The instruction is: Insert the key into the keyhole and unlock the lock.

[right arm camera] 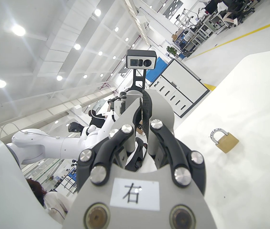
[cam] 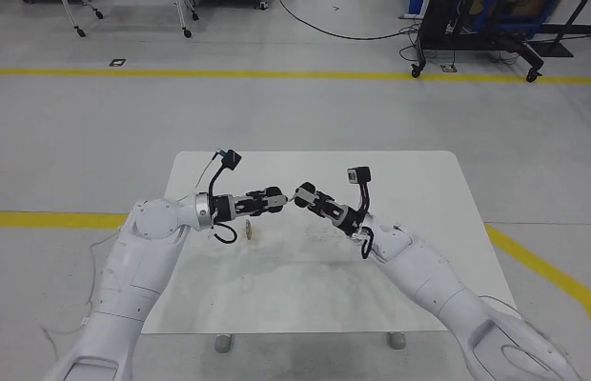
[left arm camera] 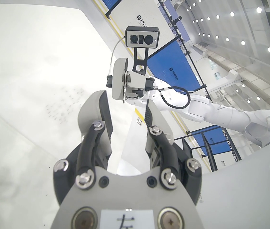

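Padlock point(right arm camera: 224, 140) lies free on the tabletop point(cam: 415, 176); above, left arm point(cam: 167, 221) with open jaws faces right arm point(cam: 415, 252) with closed jaws, probably to hand over a key

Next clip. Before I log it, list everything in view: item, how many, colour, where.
table: 1, white, under both arms
padlock: 1, brass body with silver shackle, lying on the table's left half
key: 1, thin silvery metal, apparently pinched in the right gripper, above the table
floor lines: several, yellow, on the grey floor around the table
left gripper: 1, grey and black, open, facing the right gripper
right gripper: 1, grey and black, shut on the key
wrist cameras: 2, black, one above each gripper
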You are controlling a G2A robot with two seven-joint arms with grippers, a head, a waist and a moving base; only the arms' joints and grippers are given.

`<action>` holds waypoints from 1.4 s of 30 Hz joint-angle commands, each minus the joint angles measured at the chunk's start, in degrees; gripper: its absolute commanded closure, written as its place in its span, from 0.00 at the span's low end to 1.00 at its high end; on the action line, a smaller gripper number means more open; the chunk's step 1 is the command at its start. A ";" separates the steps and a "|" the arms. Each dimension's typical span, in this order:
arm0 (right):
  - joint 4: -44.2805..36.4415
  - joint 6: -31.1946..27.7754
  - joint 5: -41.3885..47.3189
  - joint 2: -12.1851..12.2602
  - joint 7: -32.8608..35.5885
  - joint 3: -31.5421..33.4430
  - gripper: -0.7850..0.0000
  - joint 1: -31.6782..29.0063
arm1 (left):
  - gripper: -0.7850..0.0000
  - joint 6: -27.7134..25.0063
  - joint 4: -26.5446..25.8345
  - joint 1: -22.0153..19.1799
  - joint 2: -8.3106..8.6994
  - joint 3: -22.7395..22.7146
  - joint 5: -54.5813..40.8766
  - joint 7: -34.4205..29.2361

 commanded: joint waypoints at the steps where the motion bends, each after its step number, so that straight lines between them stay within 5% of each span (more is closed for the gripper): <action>1: 0.84 0.00 0.68 -0.59 1.28 0.26 1.00 0.16 | 0.75 0.11 0.27 -0.23 0.05 0.28 0.12 0.16; 20: 6.25 0.00 4.88 -4.83 12.73 5.13 1.00 0.58 | 0.80 0.42 1.80 -2.00 0.40 3.29 1.66 1.71; 24: 6.70 0.00 4.64 -5.38 14.11 6.46 1.00 0.29 | 0.85 0.37 1.91 -2.14 0.52 3.67 1.76 1.83; 26: 6.83 0.00 4.41 -5.66 14.83 7.01 1.00 0.09 | 1.00 0.34 1.93 -2.25 0.58 3.91 2.03 1.94; 33: 7.29 0.00 3.70 -6.41 16.50 9.32 1.00 -0.38 | 1.00 -0.59 1.93 -2.33 0.82 4.36 3.07 3.05; 34: 7.28 0.00 3.64 -6.49 16.64 9.73 0.90 -0.50 | 1.00 -0.62 1.96 -2.32 0.86 4.34 3.16 3.39; 36: 7.24 0.00 3.08 -6.61 16.88 10.56 0.00 -0.70 | 1.00 -0.69 1.96 -2.33 0.95 4.32 3.49 3.96; 42: 7.23 0.00 2.48 -6.75 16.94 11.27 0.00 -0.96 | 1.00 -1.66 1.59 -2.05 1.22 4.17 3.60 5.10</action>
